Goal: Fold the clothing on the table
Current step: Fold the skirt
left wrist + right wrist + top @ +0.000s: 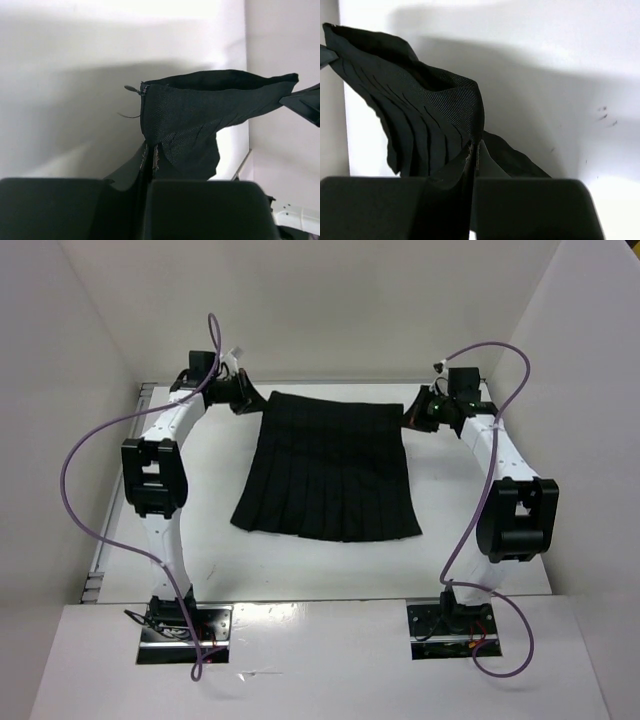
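Hard to make out first. From above, fingertips of left gripper (pixel 243 400) and right gripper (pixel 420 412) lost against black cloth and under own wrist housings. In both wrist views, bottom of frame filled by blurred black finger bodies, and the pinched cloth edge vanishes into the thin seam between them. Far side of each raised corner hidden by own folds.

Left gripper clamped tight on one far corner of clothing (pixel 325 465), no gap between the fingers. Right gripper likewise clamped on the other far corner.

Clothing spread mid-table between the arms (pixel 160 480), narrow edge at the far side strung between the two grippers. Wider pleated hem toward the arm bases, flat on table (pixel 220 555). Corners lifted clear in the wrist views; how far up cannot be told.

Small dark tab (pixel 132 89) and a loose thread (pixel 127 116) at the left-held corner, too small to identify. Faint specks (pixel 604 112) on the white surface past the right-held corner — marks only, not legible.

No brand, label or readable writing found anywhere.

Count: one clothing item, two arms, two grippers, two purple cables (pixel 80 440), two metal plates (pixel 215 625) under the bases.
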Controlling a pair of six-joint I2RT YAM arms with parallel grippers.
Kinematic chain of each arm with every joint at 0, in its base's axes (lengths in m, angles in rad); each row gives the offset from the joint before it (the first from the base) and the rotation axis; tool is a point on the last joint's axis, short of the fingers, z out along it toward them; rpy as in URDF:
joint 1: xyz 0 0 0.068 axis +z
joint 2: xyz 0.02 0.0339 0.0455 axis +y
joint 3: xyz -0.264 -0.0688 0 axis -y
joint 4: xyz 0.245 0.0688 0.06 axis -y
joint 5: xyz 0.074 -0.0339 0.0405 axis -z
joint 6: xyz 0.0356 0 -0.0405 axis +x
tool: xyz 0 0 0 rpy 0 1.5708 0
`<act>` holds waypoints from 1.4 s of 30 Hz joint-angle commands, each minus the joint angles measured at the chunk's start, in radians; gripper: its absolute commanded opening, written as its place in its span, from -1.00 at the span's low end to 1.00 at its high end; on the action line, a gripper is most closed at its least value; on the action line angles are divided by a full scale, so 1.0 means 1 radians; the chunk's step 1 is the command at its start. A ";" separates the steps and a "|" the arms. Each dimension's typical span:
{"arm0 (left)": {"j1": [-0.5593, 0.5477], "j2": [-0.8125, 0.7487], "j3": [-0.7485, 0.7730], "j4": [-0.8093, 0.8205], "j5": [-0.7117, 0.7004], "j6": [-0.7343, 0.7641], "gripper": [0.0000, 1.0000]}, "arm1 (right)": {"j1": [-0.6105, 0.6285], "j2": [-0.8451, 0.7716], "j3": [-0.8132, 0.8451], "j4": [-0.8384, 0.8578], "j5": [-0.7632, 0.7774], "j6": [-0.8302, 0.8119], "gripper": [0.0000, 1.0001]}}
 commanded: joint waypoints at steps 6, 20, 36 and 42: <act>0.037 -0.047 -0.029 0.090 -0.076 -0.006 -1.00 | -0.038 -0.051 0.024 0.040 0.099 -0.053 -1.00; 0.028 -0.197 -0.369 0.146 -0.208 0.035 -1.00 | -0.029 -0.099 -0.148 -0.077 0.197 -0.053 -1.00; 0.010 -0.588 -0.795 -0.084 -0.359 -0.015 0.69 | 0.115 -0.384 -0.310 -0.509 0.325 0.212 -0.34; 0.010 -0.578 -0.704 -0.100 -0.398 -0.025 0.73 | 0.106 -0.354 -0.211 -0.414 0.363 0.240 -0.51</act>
